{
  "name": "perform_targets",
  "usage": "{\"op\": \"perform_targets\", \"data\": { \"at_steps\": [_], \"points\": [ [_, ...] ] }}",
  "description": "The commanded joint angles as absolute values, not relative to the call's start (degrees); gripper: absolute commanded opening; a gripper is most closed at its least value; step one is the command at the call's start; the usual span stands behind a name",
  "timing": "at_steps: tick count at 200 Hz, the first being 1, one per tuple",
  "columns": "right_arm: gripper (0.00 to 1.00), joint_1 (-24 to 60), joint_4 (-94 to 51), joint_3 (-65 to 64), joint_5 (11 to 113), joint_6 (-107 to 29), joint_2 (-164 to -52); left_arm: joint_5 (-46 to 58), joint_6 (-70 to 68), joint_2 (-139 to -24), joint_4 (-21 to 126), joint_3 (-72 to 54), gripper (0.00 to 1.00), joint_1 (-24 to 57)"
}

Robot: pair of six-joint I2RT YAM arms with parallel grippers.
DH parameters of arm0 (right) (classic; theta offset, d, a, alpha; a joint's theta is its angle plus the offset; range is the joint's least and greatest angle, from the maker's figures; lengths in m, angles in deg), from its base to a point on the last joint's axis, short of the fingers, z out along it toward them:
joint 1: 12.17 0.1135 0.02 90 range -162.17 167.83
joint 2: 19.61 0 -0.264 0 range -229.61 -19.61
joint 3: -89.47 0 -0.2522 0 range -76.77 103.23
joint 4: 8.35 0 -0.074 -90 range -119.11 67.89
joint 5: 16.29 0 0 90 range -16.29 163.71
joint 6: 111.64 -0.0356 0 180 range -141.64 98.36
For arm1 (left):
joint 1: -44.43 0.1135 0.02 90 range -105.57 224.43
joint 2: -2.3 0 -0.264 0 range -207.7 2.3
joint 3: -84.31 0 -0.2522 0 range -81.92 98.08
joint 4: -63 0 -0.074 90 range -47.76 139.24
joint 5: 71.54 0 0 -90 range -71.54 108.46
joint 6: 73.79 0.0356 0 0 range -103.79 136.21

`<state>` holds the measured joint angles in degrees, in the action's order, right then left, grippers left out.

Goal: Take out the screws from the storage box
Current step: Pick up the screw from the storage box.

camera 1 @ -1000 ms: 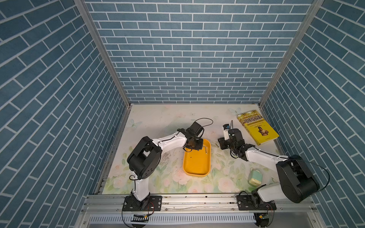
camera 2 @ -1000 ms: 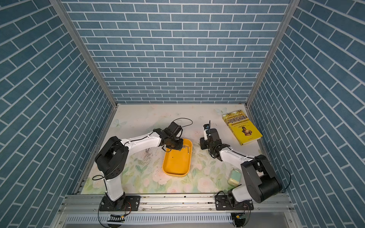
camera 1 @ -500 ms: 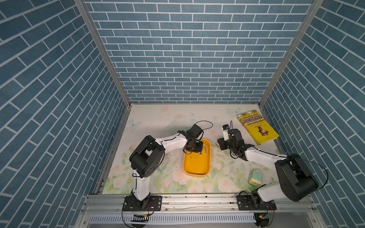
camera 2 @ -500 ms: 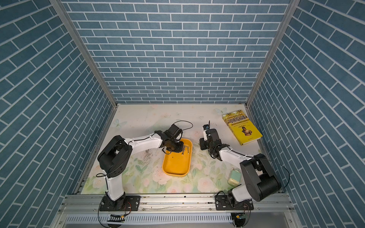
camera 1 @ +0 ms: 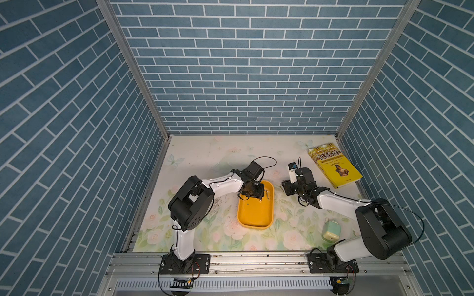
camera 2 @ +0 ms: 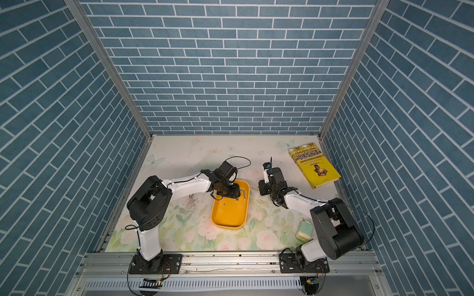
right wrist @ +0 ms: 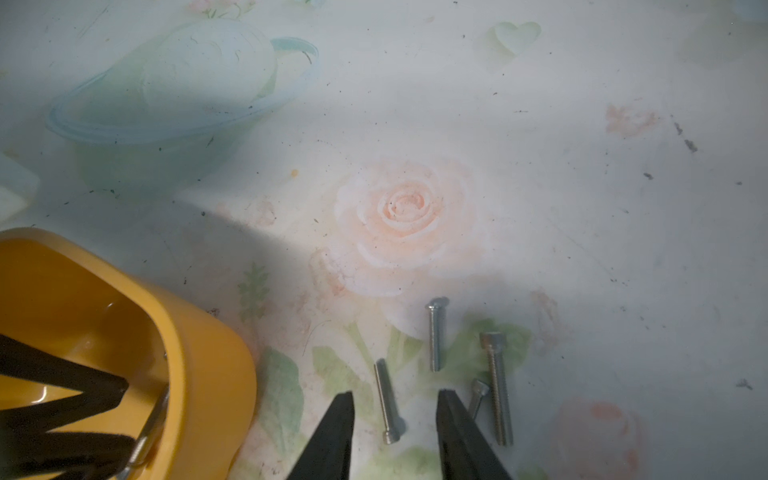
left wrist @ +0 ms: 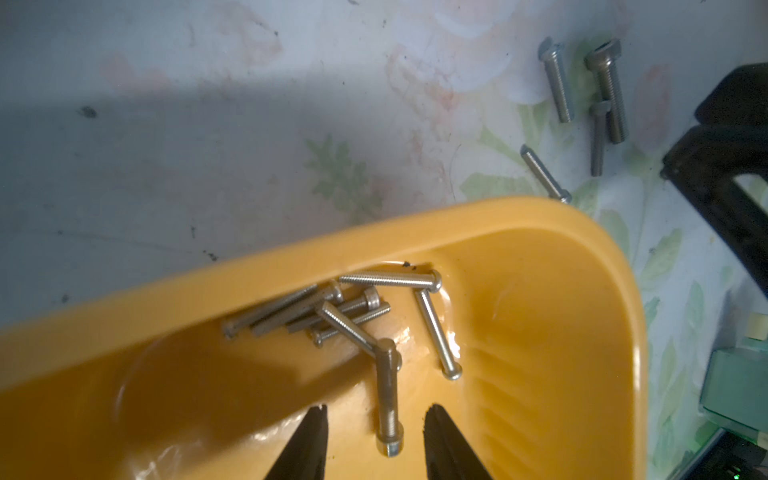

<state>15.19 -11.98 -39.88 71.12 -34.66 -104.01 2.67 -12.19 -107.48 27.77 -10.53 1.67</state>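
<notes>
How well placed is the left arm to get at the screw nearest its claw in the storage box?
Likely yes: the left claw stands open astride that screw inside the storage box, with nothing between them.

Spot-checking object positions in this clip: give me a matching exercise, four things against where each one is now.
Things:
1. left gripper
2. right gripper
3. book
4. green gadget

Places:
A. near the front right edge of the table
B. over loose screws on the table
C. back right corner of the table
D. over the yellow tray

Pairs: 1-D, 2-B, 3-C, 4-A
</notes>
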Motion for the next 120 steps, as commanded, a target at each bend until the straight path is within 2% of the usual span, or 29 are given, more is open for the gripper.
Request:
{"op": "perform_targets", "data": {
  "at_steps": [1,31,60,87,102,120],
  "points": [
    [0.37,14.99,-11.82,-39.06,70.17,-33.24,-104.93,2.11,-11.46,-109.7,27.29,-10.09,0.38,1.64],
    [0.37,15.0,-11.91,-39.05,70.1,-33.24,-105.13,2.88,-11.14,-111.34,26.39,-9.09,0.34,1.26],
    [0.38,14.98,-11.91,-39.13,70.13,-33.22,-104.83,3.13,-11.35,-111.96,26.21,-8.9,0.11,1.19],
    [0.38,14.99,-11.87,-39.15,69.99,-33.19,-104.83,3.39,-11.28,-112.04,26.04,-8.95,0.07,1.19],
    [0.38,15.0,-11.82,-39.19,69.93,-33.19,-104.87,3.19,-11.33,-112.05,26.3,-9.16,0.0,1.19],
    [0.38,15.02,-11.79,-39.21,69.88,-33.22,-104.86,3.54,-11.36,-111.49,26.6,-9.58,0.0,1.19]
  ]
}}
